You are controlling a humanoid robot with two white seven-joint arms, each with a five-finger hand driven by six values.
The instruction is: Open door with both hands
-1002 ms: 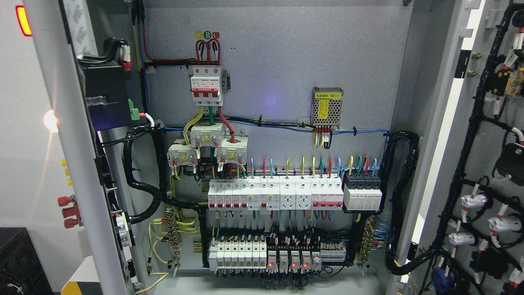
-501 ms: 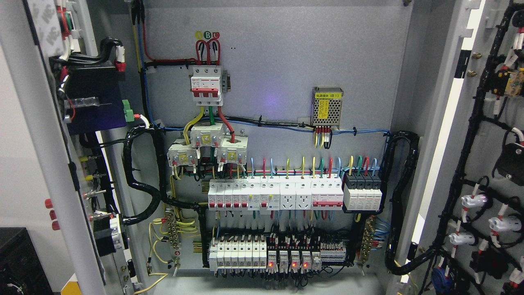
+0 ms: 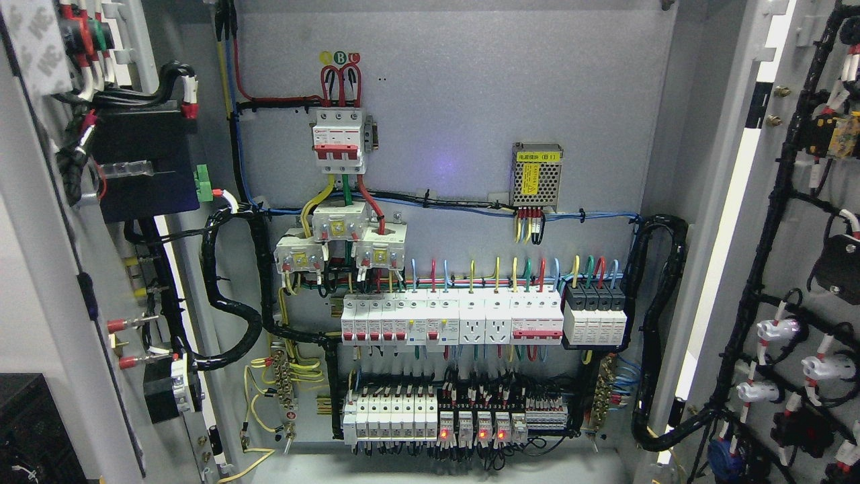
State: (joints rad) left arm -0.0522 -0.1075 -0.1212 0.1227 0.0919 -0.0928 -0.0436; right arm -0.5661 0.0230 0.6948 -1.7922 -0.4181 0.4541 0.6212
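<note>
Left door [image 3: 40,269] swung wider since earlier; right door [image 3: 806,269] open; hands, fingers unseen.

My one view comes from the camera on my head, facing straight into an open electrical cabinet [image 3: 457,101] from close up. The grey back panel, with its rows of breakers [image 3: 450,321], fills the middle. The left door [image 3: 40,269] and right door [image 3: 793,235] stand swung outward at the picture's edges, both cut off by it. Neither of my hands shows.
</note>
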